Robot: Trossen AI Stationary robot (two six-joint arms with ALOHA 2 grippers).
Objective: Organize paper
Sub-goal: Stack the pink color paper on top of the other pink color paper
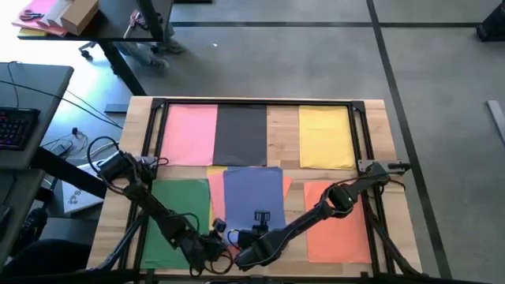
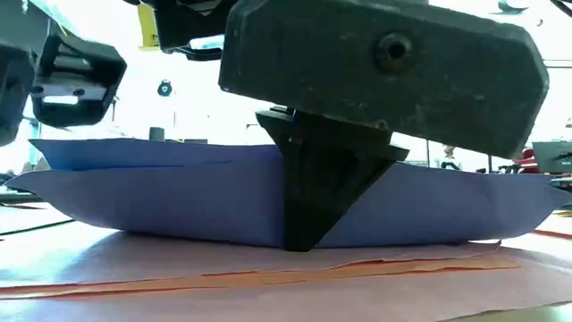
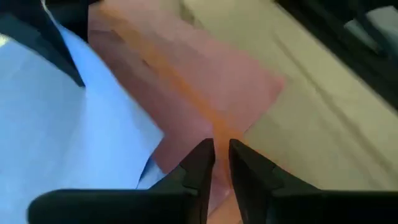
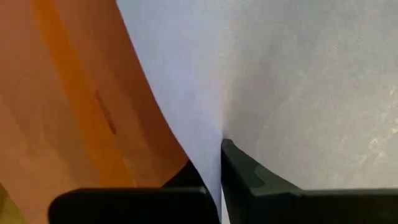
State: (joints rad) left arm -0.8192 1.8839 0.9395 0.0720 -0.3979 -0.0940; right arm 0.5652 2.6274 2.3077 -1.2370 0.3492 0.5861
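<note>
Paper's spread over the desk (image 1: 371, 110): pink (image 1: 189, 134), grey (image 1: 241, 134) and yellow (image 1: 325, 136) sheets along the far edge, green (image 1: 175, 207) and orange (image 1: 347, 229) near the front. My right claw (image 4: 221, 163) is pinching the blue sheet's (image 1: 251, 193) front edge, lifting it. My left claw (image 3: 221, 155) sits just beside, fingers nearly pressed together over a pink-orange sheet (image 3: 199, 87).

Right gripper (image 4: 219, 163) pinches blue sheet (image 4: 286, 81)
Its dark fingers (image 4: 249, 174) clamp the sheet's edge above orange paper (image 4: 68, 106).
</note>
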